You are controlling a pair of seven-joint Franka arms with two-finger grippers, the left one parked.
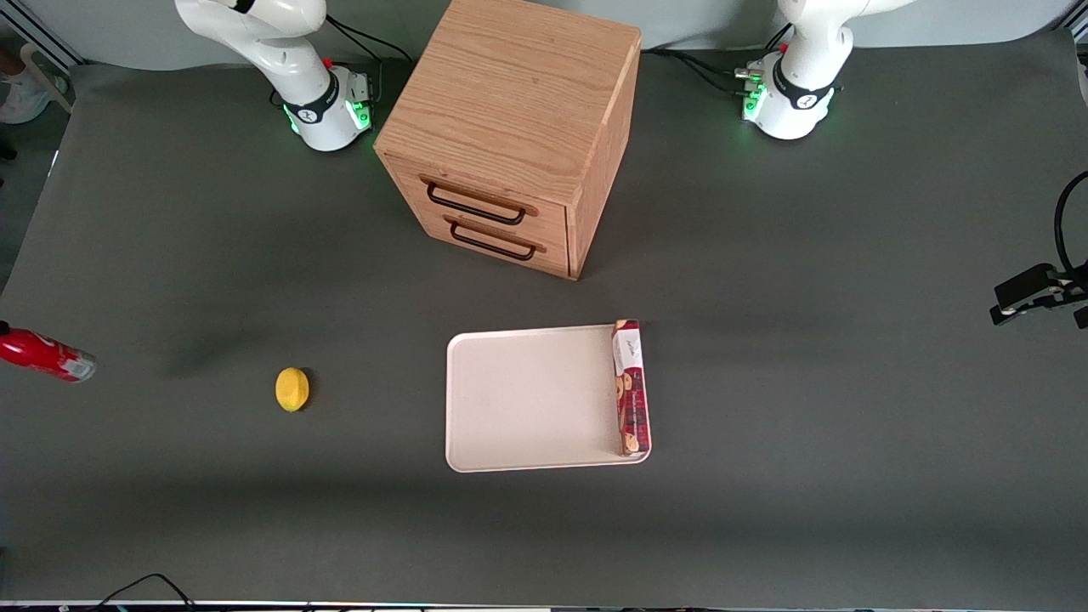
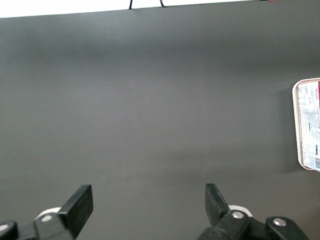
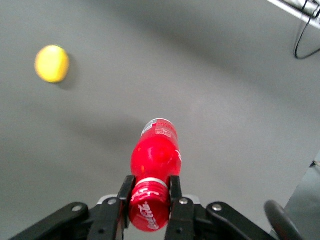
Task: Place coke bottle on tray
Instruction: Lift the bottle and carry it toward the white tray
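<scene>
- Gripper [image 3: 150,200]: you are pinching the coke bottle [image 3: 154,172] at its cap end, toward the working arm's end of the table.
- Tray [image 1: 527,399]: you are aiming for its bare area, avoiding the cookie box [image 1: 631,387].
- Lemon [image 1: 291,389]: it lies between the bottle and the tray; stay high.

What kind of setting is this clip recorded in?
Likely a robot lab tabletop: a dark mat-covered table with a wooden drawer cabinet, a cream tray and a lemon. The gripper, toward the working arm's end, is shut on the coke bottle.
</scene>
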